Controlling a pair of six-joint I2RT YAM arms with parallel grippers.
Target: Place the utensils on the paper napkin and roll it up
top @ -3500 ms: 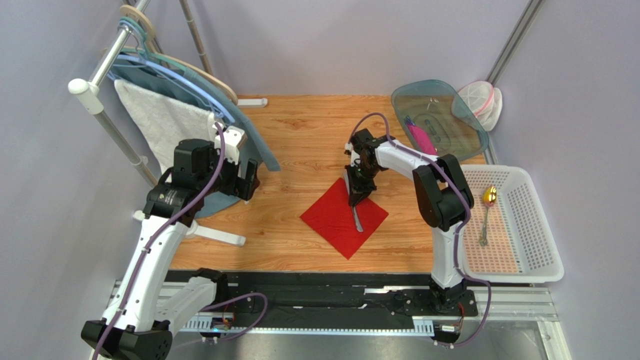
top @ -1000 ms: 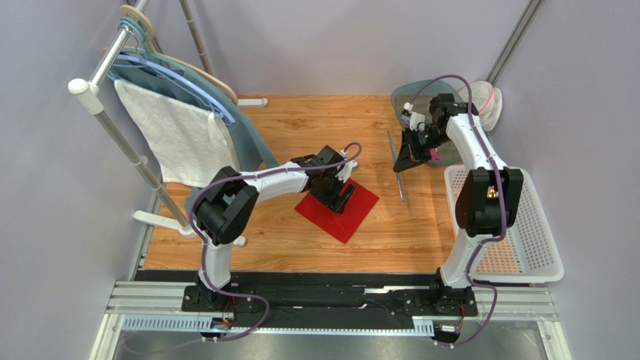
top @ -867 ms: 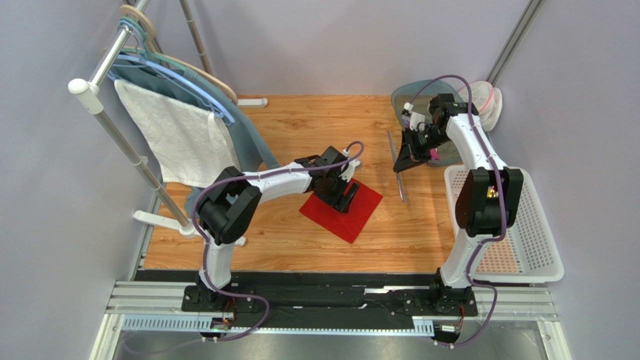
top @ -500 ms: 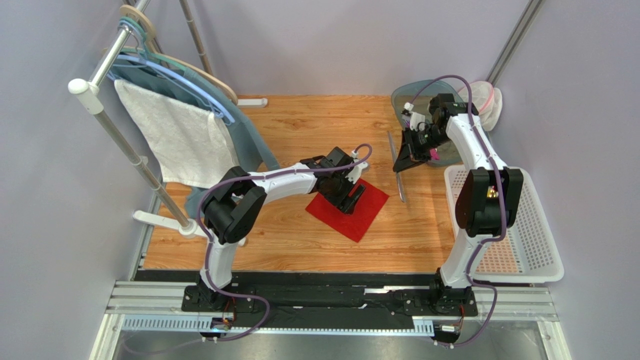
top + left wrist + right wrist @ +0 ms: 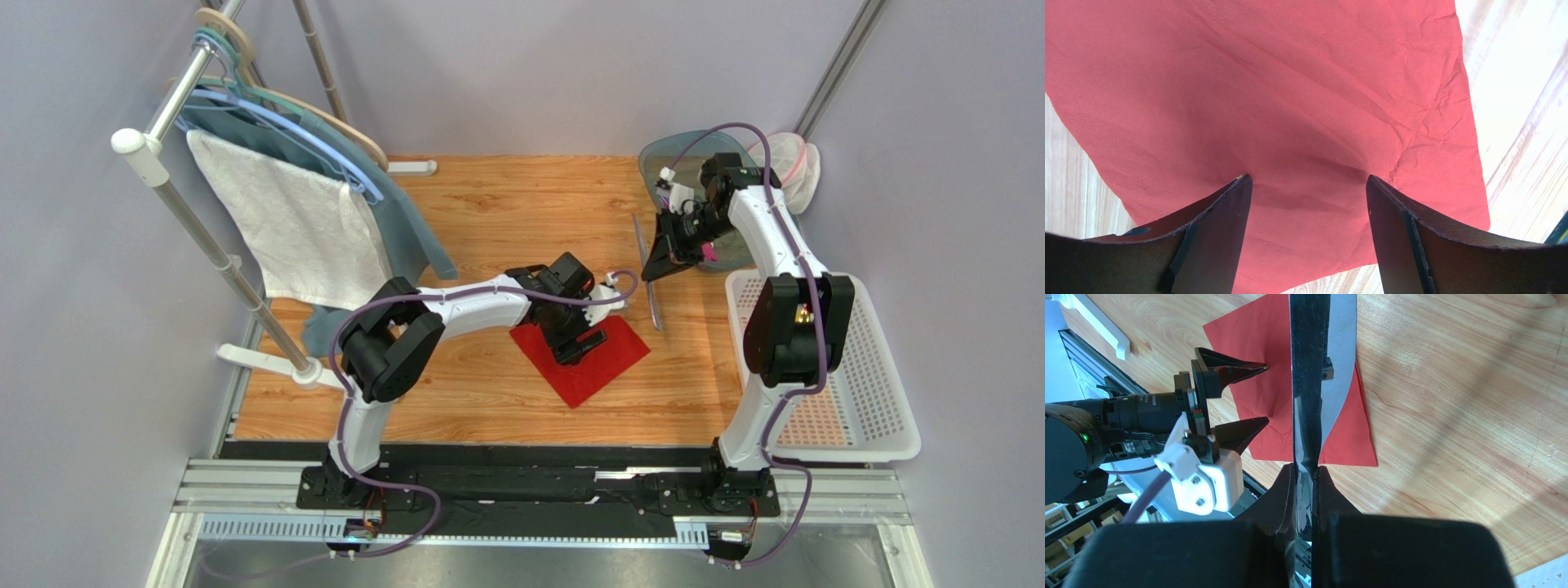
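Paper napkin [image 5: 1303, 92] under the spread left jaws may be crumpled or torn if dragged; silver utensil [image 5: 1343, 349], clenched edge-on between the right jaws, may be dropped.

Spread left gripper [image 5: 1306, 187] fingers press down on creased red paper napkin [image 5: 1290, 104]

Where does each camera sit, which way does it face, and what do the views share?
Top external: above and behind the bases, looking down on the wooden table; both arms show.
Left wrist: on the left arm, looking down at the red napkin; the open left claw frames it.
Right wrist: on the right arm, looking down along the silver utensil clamped in the right claw.
Shared: all three show the red napkin; right wrist also sees the left claw.
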